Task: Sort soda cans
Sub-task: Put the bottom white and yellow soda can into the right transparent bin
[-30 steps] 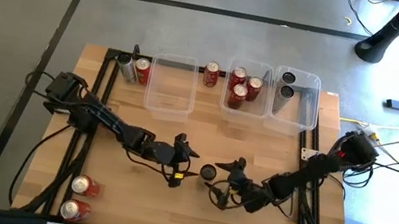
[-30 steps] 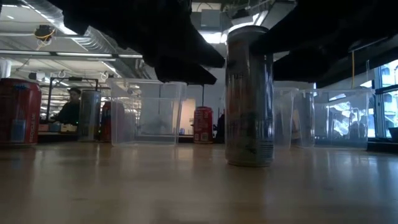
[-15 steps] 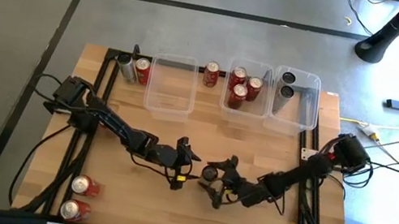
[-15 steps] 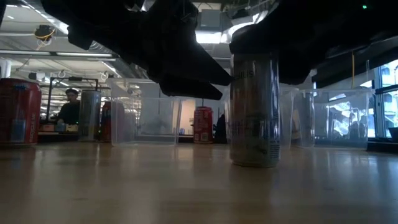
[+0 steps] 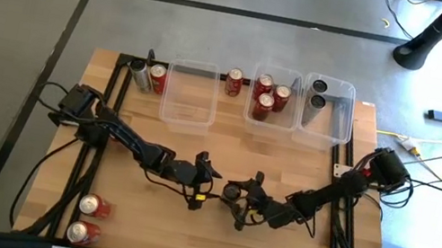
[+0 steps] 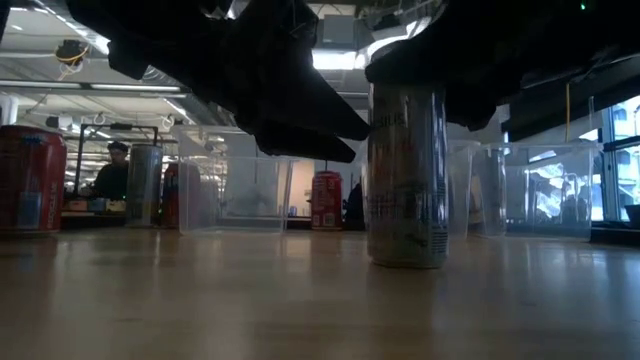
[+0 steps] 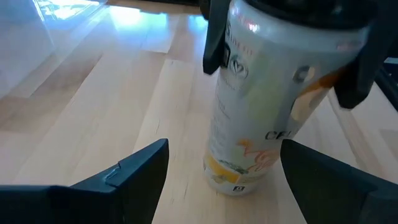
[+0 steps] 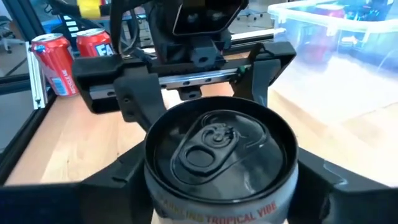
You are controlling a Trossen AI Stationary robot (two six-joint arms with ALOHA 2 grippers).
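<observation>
Slim pale soda can with a black top [image 5: 231, 191] stands upright on the light wooden table [image 5: 209, 241], near its middle, between the 2 dark arms. The right gripper [image 5: 237, 196] has its fingers [image 8: 112, 180] on either side of the can's upper part and pressed against it, so it holds the can while the base rests on the wood. The left gripper [image 5: 205, 182] sits just beside the can on the other side, its fingers [image 7: 140, 171] spread wide and holding nothing, the can standing just ahead of them.

Along the far edge of the table stand 3 clear plastic rectangular bins. The left bin [image 5: 184, 116] holds no can. The middle bin [image 5: 252, 116] holds 3 red cans with silver tops [image 5: 264, 102]. The right bin [image 5: 345, 119] holds 2 dark-topped cans [image 5: 318, 94]. A single red can [image 5: 234, 82] stands on the table between the left and middle bins. At the far left corner a silvery can [image 5: 140, 74] and a red can [image 5: 157, 78] stand close beside each other. At the near left corner are 2 more red cans [image 5: 92, 205], close together and well apart from both grippers.

In the low view a person [image 6: 113, 172] shows in the room beyond the table.
</observation>
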